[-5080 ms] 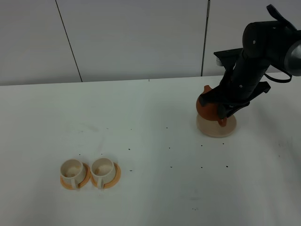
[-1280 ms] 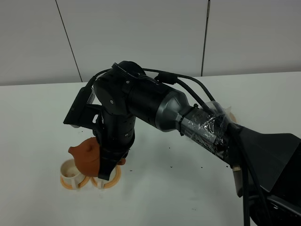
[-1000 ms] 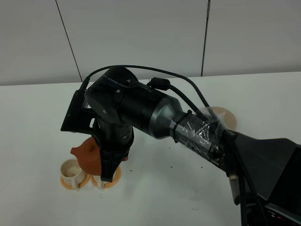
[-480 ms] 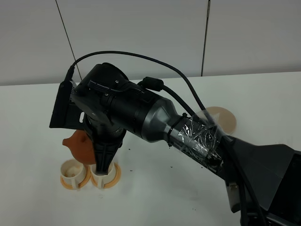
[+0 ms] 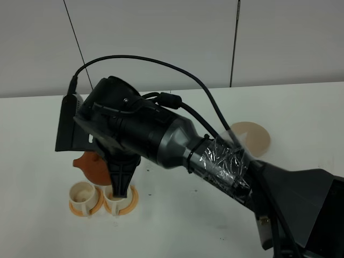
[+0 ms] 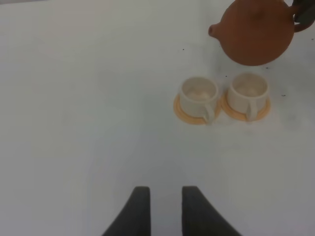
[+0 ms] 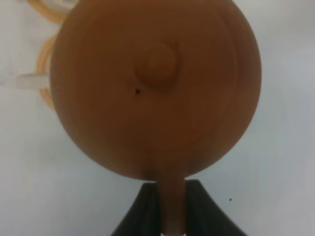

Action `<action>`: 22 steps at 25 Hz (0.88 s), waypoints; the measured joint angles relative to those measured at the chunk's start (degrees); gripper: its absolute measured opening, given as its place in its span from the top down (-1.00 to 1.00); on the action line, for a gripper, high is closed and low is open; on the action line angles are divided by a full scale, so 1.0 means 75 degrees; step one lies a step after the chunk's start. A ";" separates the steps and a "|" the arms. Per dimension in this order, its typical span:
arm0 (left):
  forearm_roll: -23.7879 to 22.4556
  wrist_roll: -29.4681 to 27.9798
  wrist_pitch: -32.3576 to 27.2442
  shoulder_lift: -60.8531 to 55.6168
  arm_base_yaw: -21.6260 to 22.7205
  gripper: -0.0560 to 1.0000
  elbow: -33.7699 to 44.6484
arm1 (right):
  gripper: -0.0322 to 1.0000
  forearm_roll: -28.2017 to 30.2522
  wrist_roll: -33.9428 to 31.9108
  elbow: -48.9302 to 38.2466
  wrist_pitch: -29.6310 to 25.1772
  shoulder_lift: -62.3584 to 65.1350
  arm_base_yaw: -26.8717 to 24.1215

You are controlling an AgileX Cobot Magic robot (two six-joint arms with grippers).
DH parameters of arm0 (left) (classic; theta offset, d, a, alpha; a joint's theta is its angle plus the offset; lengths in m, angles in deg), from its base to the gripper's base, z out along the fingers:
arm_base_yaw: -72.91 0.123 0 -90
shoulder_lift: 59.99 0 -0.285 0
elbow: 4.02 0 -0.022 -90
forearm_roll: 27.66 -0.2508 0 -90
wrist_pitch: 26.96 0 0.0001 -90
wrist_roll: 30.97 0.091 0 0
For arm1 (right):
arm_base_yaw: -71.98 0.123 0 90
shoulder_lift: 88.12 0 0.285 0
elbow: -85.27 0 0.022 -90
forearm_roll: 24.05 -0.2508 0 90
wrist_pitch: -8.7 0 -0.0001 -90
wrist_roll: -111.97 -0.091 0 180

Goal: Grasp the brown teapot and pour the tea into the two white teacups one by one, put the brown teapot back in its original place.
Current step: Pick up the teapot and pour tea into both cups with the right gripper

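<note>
The brown teapot hangs in the air just above and behind the two white teacups, its spout pointing left. My right gripper is shut on the loop handle, and its arm hides much of the pot and part of the right cup. In the right wrist view the knobbed lid fills the frame and the handle sits between the fingers. The left wrist view shows the teapot over both cups. My left gripper stands open and empty, well short of them. The beige coaster lies bare.
Both cups stand on orange saucers near the table's front left. The right arm's thick black body and its cable stretch across the table's middle. Small dark specks dot the white tabletop.
The right arm has carried the teapot from the coaster over to the cups, and the arm has swung far left. The left gripper has stayed still.
</note>
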 joint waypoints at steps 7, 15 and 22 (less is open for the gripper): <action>0.0000 0.0000 0.0000 0.0000 0.0000 0.46 0.0000 | 0.75 0.0048 0.0054 0.0006 0.0007 -0.0078 0.0091; 0.0000 0.0000 0.0000 0.0000 0.0000 0.46 0.0000 | 0.75 0.0296 -0.0118 0.0006 0.0007 -0.0368 0.0101; 0.0000 0.0000 0.0000 0.0000 0.0000 0.46 0.0000 | 0.75 0.0815 -0.0383 0.0006 0.0008 -0.0375 0.0230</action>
